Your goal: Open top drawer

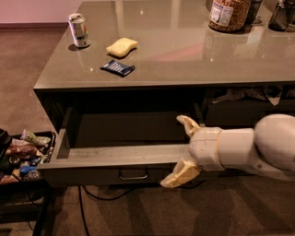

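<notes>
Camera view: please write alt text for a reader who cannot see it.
The top drawer of a grey table is pulled out, and the robot's open hand straddles its front, right of the handle. A can, sponge and packet sit on top.

smooth plastic hand [173, 151] straddling front of matt metal top drawer [92, 171].

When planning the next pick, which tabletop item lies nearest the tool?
The blue snack packet; sponge, can and jar sit farther back. The tool, open, straddles the top drawer's front.
</notes>
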